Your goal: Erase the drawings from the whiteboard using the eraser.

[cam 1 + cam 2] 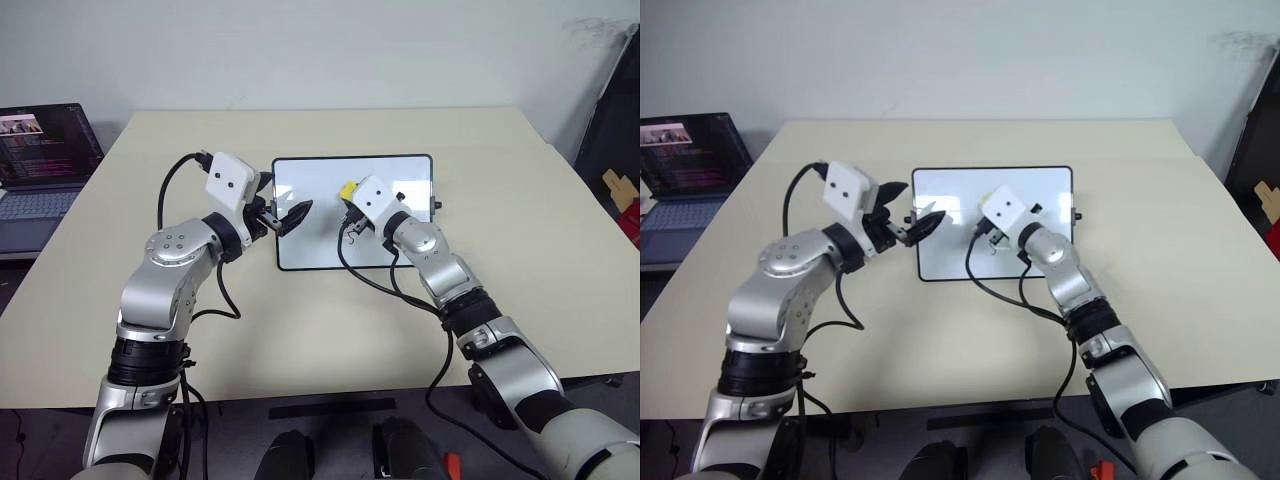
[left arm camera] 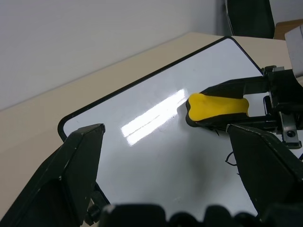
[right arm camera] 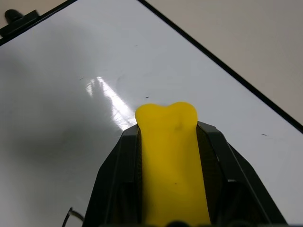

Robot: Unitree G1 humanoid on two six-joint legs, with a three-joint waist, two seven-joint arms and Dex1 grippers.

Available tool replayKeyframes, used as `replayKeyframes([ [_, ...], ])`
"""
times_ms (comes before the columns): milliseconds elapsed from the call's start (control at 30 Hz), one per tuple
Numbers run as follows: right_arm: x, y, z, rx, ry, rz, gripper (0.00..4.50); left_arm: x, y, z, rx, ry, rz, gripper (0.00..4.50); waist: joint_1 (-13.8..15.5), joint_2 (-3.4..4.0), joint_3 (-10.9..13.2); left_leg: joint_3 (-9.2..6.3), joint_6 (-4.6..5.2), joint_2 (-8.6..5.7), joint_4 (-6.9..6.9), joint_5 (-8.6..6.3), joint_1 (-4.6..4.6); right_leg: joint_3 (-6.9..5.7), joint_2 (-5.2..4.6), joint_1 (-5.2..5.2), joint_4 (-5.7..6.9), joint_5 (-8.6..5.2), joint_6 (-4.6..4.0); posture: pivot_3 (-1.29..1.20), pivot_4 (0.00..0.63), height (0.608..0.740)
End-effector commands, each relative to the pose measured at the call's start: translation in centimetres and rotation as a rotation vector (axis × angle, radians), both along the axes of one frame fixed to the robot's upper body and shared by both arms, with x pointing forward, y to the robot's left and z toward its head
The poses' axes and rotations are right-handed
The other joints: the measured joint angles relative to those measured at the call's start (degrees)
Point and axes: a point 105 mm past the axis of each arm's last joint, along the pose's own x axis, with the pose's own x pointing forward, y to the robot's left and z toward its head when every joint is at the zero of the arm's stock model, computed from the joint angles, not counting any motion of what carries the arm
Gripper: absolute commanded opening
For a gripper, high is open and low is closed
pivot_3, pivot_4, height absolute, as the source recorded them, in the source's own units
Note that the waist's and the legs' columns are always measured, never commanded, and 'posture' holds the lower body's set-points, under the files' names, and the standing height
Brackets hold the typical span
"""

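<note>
Between right gripper (image 3: 168, 189) jaws: eraser (image 3: 168, 156) pinched, pad facing whiteboard (image 1: 310, 200) for wiping | drawings (image 2: 230, 158) just beside | left gripper (image 2: 170, 179) spread, idle.

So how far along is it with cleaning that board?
Done: the right gripper has the yellow eraser clamped and has brought it onto the whiteboard. In hand: the eraser rests on the board's middle, where the surface around it looks clean. Left: a dark marker mark remains near the right gripper. The left gripper hovers open at the board's left edge, holding nothing.
</note>
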Motion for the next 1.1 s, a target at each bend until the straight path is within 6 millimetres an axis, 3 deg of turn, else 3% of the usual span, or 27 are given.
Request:
replayKeyframes([
  [33, -0.4, -0.3, 4.6, 0.128, -0.118, 0.0, 1.23, -0.6, -0.2, 1.3, -0.008, -0.052, -0.011, 4.5, 0.1, 0.0, 0.0, 0.0, -0.01, 0.0, -0.01, 0.0, -0.05, 0.0, 0.0, -0.05, -0.03, 0.0, 0.0, 0.0, 0.15, 0.74],
  [267, -2.7, -0.7, 6.3, 0.348, -0.041, 0.102, 1.22, -0.6, 0.9, 0.7, -0.021, -0.036, 0.035, 4.5, 0.1, 0.0, 0.0, 0.01, -0.14, 0.06, -0.02, 0.06, -0.82, 0.01, -0.02, -0.77, -0.16, -0.02, 0.02, 0.0, 0.15, 0.74],
  [433, -6.1, -4.0, 5.7, 0.313, -0.009, 0.196, 1.22, -1.3, 3.0, -0.9, -0.009, 0.01, 0.098, 4.5, 0.9, 0.01, 0.0, -0.01, -0.12, 0.04, -0.03, 0.05, -1.11, -0.02, -0.07, -0.94, -0.26, -0.03, 0.03, 0.0, 0.15, 0.74],
  [533, -7.7, -5.9, 3.7, 0.201, -0.008, 0.191, 1.22, -1.9, 4.1, -2.2, -0.012, 0.046, 0.133, 4.5, 1.2, 0.0, 0.0, -0.01, 0.0, 0.02, -0.01, -0.02, -1.09, -0.05, -0.07, -0.92, -0.3, -0.03, 0.03, 0.0, 0.15, 0.74],
  [633, -9.3, -6.5, 2.0, 0.163, 0.028, 0.202, 1.22, -2.2, 4.7, -3.1, -0.013, 0.063, 0.159, 4.5, 1.2, 0.0, 0.0, -0.01, 0.01, 0.03, -0.01, -0.02, -1.04, -0.05, -0.06, -0.88, -0.23, -0.03, 0.03, 0.0, 0.15, 0.74],
  [800, -11.7, -6.8, -2.2, -0.014, 0.05, 0.215, 1.22, -2.5, 3.9, -4.3, -0.014, 0.109, 0.128, 4.5, 1.2, -0.01, 0.0, 0.02, 0.01, 0.02, 0.04, -0.02, -0.96, -0.04, -0.06, -0.81, -0.17, -0.03, 0.03, 0.0, 0.15, 0.74],
  [933, -12.2, -6.4, -3.5, -0.107, -0.012, 0.225, 1.22, -2.6, 2.6, -4.4, -0.016, 0.124, 0.074, 4.5, 1.2, -0.02, 0.0, 0.04, 0.01, 0.0, 0.08, -0.01, -0.92, -0.04, -0.04, -0.81, -0.1, -0.03, 0.04, 0.0, 0.15, 0.74],
  [1100, -10.2, -5.3, -1.7, -0.021, -0.12, 0.177, 1.22, -2.6, 1.4, -4.2, -0.003, 0.126, 0.03, 4.5, 1.1, -0.04, 0.0, 0.04, -0.03, 0.03, 0.1, 0.01, -0.89, -0.02, -0.01, -0.79, -0.06, -0.02, 0.03, 0.0, 0.15, 0.74],
])
